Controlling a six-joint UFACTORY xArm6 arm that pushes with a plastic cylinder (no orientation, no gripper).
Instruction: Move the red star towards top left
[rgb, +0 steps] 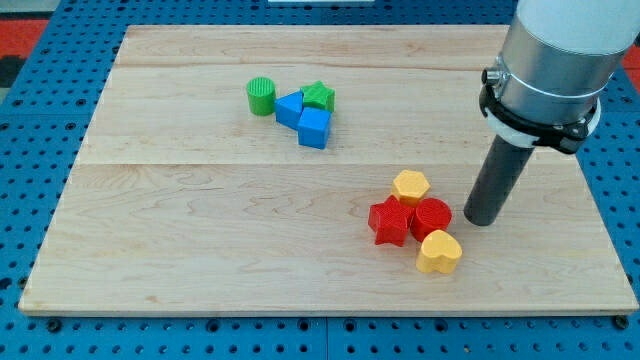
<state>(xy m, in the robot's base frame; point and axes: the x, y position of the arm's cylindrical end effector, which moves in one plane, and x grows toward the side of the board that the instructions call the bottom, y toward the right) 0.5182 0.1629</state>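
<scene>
Red star (389, 222): lies right of the bench's centre, toward the view's bottom, at the left edge of a four-block cluster.
Cluster: a yellow hexagon-like block (411, 186) just above and right of the star, a red rounded block (432, 217) touching its right side, a yellow heart (439, 252) below and right.
My tip (481, 221): rests on the bench (200, 250) just right of the red rounded block, on the far side of the cluster from the star; a small gap seems to remain.
Pincer: there is none on this arm, only the rod, so no apart-or-together state applies.
Other blocks: a green cylinder (261, 96), a green star (319, 97), and two blue blocks (290, 108) (314, 128) huddle toward the view's top left, well apart from the star.
Risk one: pushing left from here would likely drive the red rounded block into the star, dragging neighbours along or spinning the star off course.
Risk two: the star's route toward the top left appears to head for the green and blue group, so a long shove could scatter it.
Containers: none visible; every block sits loose on the bench.
</scene>
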